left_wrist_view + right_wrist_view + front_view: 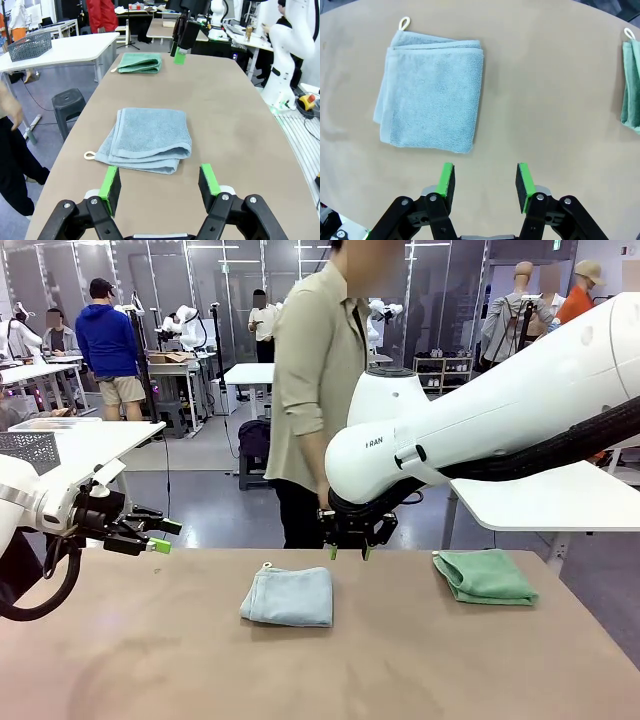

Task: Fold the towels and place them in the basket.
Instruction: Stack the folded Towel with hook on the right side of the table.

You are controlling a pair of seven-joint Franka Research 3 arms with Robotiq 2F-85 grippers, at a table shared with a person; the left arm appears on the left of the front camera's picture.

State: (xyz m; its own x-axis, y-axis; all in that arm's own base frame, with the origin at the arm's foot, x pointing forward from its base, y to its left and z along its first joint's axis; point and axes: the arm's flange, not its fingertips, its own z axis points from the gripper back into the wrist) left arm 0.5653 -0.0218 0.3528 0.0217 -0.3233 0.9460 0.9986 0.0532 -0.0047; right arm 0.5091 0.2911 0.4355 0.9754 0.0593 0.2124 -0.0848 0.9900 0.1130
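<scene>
Terry cloth, already folded, is what the front view gives: the grey-blue towel [288, 597] lies near the middle of the tabletop [150, 660] and the green towel [485, 576] lies well apart from it, toward the robot's right. So the folding looks done for both, I judge, but neither towel is put away yet, and the basket stands on the side table at the left. The left hand [160, 536] hangs above the left edge, spread and empty. The right hand [349, 551] hangs well above the tabletop between the towels, touching nothing.

In the left wrist view, the left hand [159, 181] is spread with nothing between its pads [108, 182]; the grey-blue towel [148, 138] lies just beyond them, the green towel [140, 63] farther off.

In the right wrist view, the right hand [485, 180] is partly spread and empty, above bare tabletop [550, 100]. The grey-blue towel [432, 95] lies near, to one side; the green towel [631, 85] is at the edge.
</scene>
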